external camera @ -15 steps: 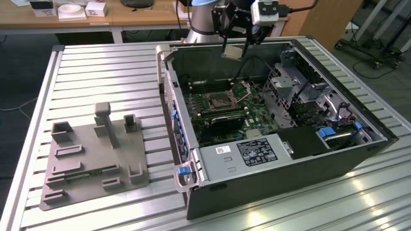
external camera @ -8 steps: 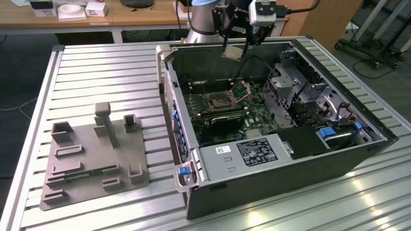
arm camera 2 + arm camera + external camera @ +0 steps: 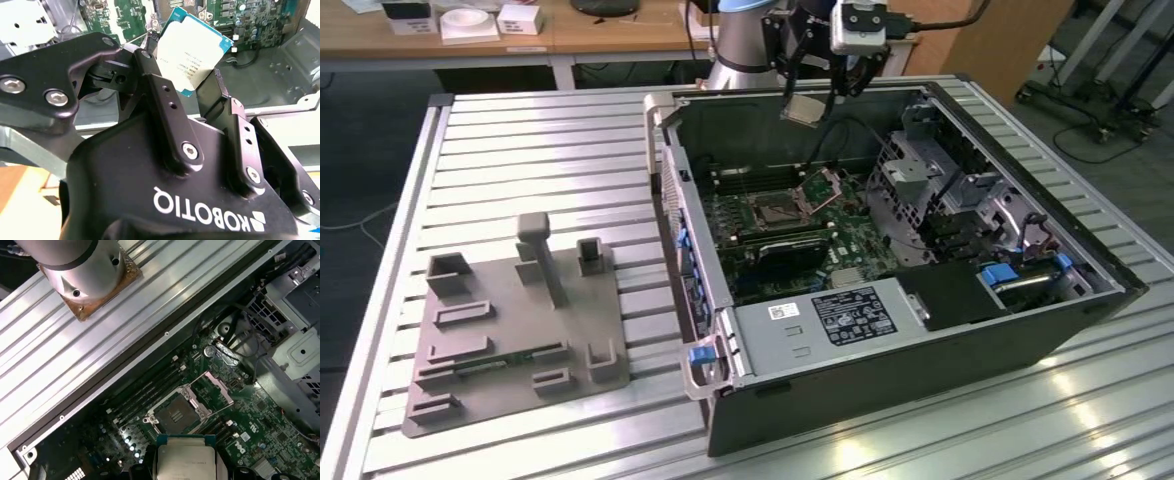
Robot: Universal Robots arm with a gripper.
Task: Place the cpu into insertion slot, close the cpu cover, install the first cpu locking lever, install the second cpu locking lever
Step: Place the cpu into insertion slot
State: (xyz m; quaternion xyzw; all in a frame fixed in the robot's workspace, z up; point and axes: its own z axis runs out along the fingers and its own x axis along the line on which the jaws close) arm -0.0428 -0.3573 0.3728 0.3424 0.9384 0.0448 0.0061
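Observation:
My gripper [image 3: 811, 100] is shut on the cpu [image 3: 802, 112] and holds it in the air above the back of the open computer case. In the second wrist view the cpu [image 3: 192, 50] sits tilted between the two black fingers [image 3: 159, 90], its silvery top facing the camera. Below it on the green motherboard lies the insertion slot [image 3: 773, 212], dark in the centre and uncovered. The cpu cover [image 3: 826, 185] stands swung up beside it. The first wrist view looks down past the cpu [image 3: 185, 460] onto the insertion slot [image 3: 176, 415] and the raised cpu cover [image 3: 218, 388].
The case [image 3: 1067, 310] lies on its side on a slatted metal table [image 3: 520, 140]. A drive cage [image 3: 937, 170] and a power supply [image 3: 834, 322] crowd the board's sides. A grey fixture plate [image 3: 520, 330] lies at the exterior view's left. The arm's base [image 3: 85, 265] stands behind the case.

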